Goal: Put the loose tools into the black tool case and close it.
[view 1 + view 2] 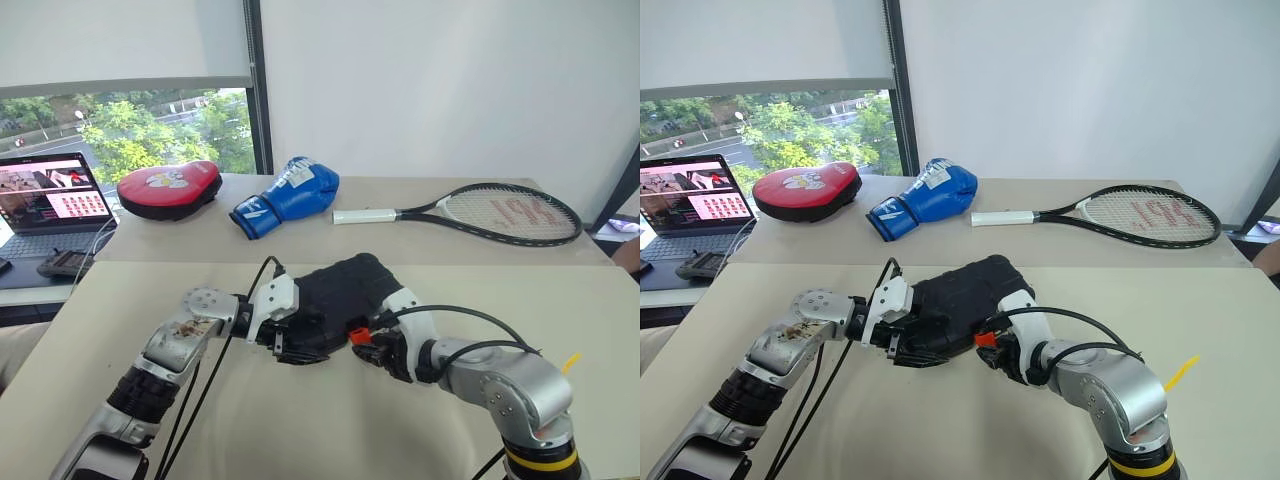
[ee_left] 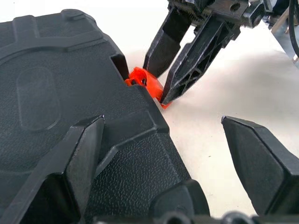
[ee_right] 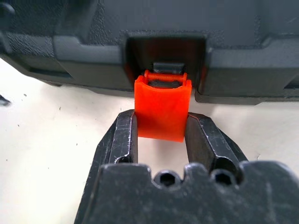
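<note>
The black tool case [image 1: 335,285] lies on the near table with its lid down. The loose tools are out of view. My left gripper [image 1: 288,342] is open at the case's front left corner: one finger [image 2: 86,144] rests over the textured lid and the other [image 2: 254,151] hangs over bare table. My right gripper [image 3: 161,125] is at the case's front edge, shut on the orange latch [image 3: 162,109], which hangs from its recess. From the left wrist, the right gripper [image 2: 160,85] pinches that latch [image 2: 142,78] from both sides.
On the far table lie a red pad [image 1: 168,188], a blue boxing glove [image 1: 288,198] and a tennis racket [image 1: 490,212]. A laptop [image 1: 50,200] stands at the far left. A small yellow strip [image 1: 570,362] lies on the right.
</note>
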{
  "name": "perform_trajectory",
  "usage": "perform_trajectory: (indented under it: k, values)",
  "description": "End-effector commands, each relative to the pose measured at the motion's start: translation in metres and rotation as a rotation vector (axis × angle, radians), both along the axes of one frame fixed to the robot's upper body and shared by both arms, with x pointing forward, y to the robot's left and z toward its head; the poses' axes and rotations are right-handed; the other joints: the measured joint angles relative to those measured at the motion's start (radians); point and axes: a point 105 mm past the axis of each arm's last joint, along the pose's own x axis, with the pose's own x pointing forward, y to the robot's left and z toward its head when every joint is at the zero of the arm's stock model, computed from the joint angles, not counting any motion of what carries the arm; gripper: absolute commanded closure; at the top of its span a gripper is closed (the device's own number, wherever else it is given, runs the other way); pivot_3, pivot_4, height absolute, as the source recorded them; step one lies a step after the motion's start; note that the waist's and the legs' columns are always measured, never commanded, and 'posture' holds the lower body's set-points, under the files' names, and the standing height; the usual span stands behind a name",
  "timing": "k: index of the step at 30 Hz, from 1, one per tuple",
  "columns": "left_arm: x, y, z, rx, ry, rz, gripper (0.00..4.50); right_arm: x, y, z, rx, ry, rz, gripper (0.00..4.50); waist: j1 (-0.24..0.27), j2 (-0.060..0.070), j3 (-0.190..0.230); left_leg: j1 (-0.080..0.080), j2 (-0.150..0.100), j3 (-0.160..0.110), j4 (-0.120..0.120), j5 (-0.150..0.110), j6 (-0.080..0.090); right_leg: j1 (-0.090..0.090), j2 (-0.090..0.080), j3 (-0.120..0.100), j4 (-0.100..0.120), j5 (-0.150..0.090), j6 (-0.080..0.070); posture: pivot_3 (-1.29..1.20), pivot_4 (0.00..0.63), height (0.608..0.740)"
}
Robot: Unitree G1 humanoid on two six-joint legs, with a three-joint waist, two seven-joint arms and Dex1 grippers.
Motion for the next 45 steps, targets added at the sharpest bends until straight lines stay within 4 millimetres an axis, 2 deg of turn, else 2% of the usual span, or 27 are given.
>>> perform_trajectory:
  k: [1, 10, 12, 14, 17, 21, 22, 23, 25, 26, 29, 34, 36, 42, 45]
  values:
    - [-0.006, 0.006, -0.034, 0.083, 0.12, 0.023, 0.21, 0.006, 0.001, 0.035, 0.046, -0.171, -0.003, 3.33, 0.0, 0.0, 0.0, 0.0, 0.0, 0.0, 0.0, 0.0, 0.0, 0.0, 0.0, 0.0, 0.0, 0.0, 0.0, 0.0, 0.15, 0.74]
    - [-0.008, 0.007, -0.034, 0.084, 0.122, 0.024, 0.21, 0.013, 0.002, 0.033, 0.029, -0.167, -0.01, 3.33, 0.0, 0.0, 0.0, 0.0, 0.0, 0.0, 0.0, 0.0, 0.0, 0.0, 0.0, 0.0, 0.0, 0.0, 0.0, 0.0, 0.15, 0.74]
    - [-0.008, 0.007, -0.034, 0.083, 0.122, 0.025, 0.21, 0.013, 0.0, 0.031, 0.019, -0.166, -0.009, 2.33, 0.0, 0.0, 0.0, 0.0, 0.0, 0.0, 0.0, 0.0, 0.0, 0.0, 0.0, 0.0, 0.0, 0.0, 0.0, 0.0, 0.15, 0.74]
    - [-0.008, 0.006, -0.033, 0.082, 0.122, 0.027, 0.21, 0.012, -0.004, 0.034, 0.028, -0.168, -0.02, 1.8, 0.0, 0.0, 0.0, 0.0, 0.0, 0.0, 0.0, 0.0, 0.0, 0.0, 0.0, 0.0, 0.0, 0.0, 0.0, 0.0, 0.15, 0.74]
    - [-0.007, 0.006, -0.033, 0.082, 0.122, 0.029, 0.21, 0.004, -0.014, 0.034, 0.019, -0.146, -0.01, 1.8, 0.001, 0.0, 0.0, 0.0, -0.001, 0.0, 0.0, 0.0, 0.0, 0.0, 0.0, 0.0, 0.0, 0.0, 0.0, 0.0, 0.15, 0.74]
    - [-0.006, 0.006, -0.033, 0.081, 0.119, 0.033, 0.21, -0.014, -0.026, 0.028, 0.0, -0.081, 0.018, 2.91, 0.006, 0.0, 0.0, 0.0, 0.0, 0.0, 0.0, 0.0, 0.001, 0.001, -0.001, 0.0, -0.001, 0.0, 0.0, 0.0, 0.15, 0.74]
    - [-0.006, 0.006, -0.033, 0.081, 0.118, 0.034, 0.21, -0.017, -0.026, 0.026, 0.001, -0.07, 0.028, 3.13, 0.007, 0.0, 0.0, 0.001, 0.0, 0.0, 0.0, -0.001, 0.001, 0.002, 0.0, -0.001, -0.001, 0.0, 0.0, 0.0, 0.15, 0.74]
    - [-0.006, 0.006, -0.033, 0.081, 0.118, 0.034, 0.21, -0.018, -0.025, 0.025, 0.003, -0.062, 0.035, 3.62, 0.007, 0.0, 0.0, 0.001, 0.0, 0.0, 0.0, -0.001, 0.001, 0.002, 0.0, -0.001, -0.001, 0.0, 0.0, 0.0, 0.15, 0.74]
    - [-0.006, 0.006, -0.034, 0.081, 0.116, 0.035, 0.21, -0.019, -0.022, 0.022, 0.0, -0.036, 0.056, 4.26, 0.009, 0.0, 0.0, 0.001, 0.0, 0.0, 0.0, -0.001, 0.001, 0.002, -0.001, 0.0, -0.001, 0.0, 0.0, 0.0, 0.15, 0.74]
    - [-0.005, 0.006, -0.034, 0.081, 0.116, 0.036, 0.21, -0.018, -0.019, 0.02, -0.004, -0.025, 0.068, 4.43, 0.009, 0.0, 0.0, 0.001, 0.0, 0.0, 0.0, 0.0, 0.001, 0.002, -0.001, 0.0, -0.001, 0.0, 0.0, 0.0, 0.15, 0.74]
    - [-0.005, 0.005, -0.034, 0.082, 0.114, 0.037, 0.21, -0.007, -0.012, 0.012, -0.018, 0.008, 0.084, 4.43, 0.009, 0.0, 0.0, 0.002, 0.0, 0.0, 0.0, 0.0, 0.001, 0.002, -0.001, 0.0, -0.001, 0.0, 0.0, 0.0, 0.15, 0.74]
    - [-0.005, 0.002, -0.034, 0.08, 0.113, 0.035, 0.21, 0.028, -0.007, 0.001, -0.078, 0.032, 0.079, 4.43, 0.009, 0.0, 0.0, 0.003, 0.0, 0.0, 0.0, 0.0, 0.001, 0.003, -0.001, 0.0, -0.001, 0.0, 0.0, 0.0, 0.15, 0.74]
    - [-0.005, 0.003, -0.034, 0.08, 0.113, 0.037, 0.21, 0.038, -0.006, 0.004, -0.081, 0.025, 0.085, 4.43, 0.008, 0.0, 0.0, 0.003, 0.0, 0.0, 0.0, 0.0, 0.001, 0.003, -0.001, 0.0, -0.001, 0.0, 0.0, 0.0, 0.15, 0.74]
    - [-0.006, 0.003, -0.036, 0.075, 0.117, 0.043, 0.21, 0.051, -0.001, 0.015, -0.076, -0.009, 0.113, 4.43, 0.006, 0.0, 0.0, 0.002, 0.0, 0.0, 0.0, 0.0, 0.001, 0.003, -0.001, 0.0, -0.001, 0.0, -0.001, 0.0, 0.15, 0.74]
    - [-0.004, 0.003, -0.033, 0.05, 0.097, 0.06, 0.21, 0.038, 0.0, 0.022, -0.045, -0.032, 0.153, 4.43, 0.005, 0.0, 0.0, 0.002, 0.0, 0.0, 0.0, 0.0, 0.001, 0.002, -0.001, 0.001, 0.0, 0.0, -0.001, 0.0, 0.15, 0.74]
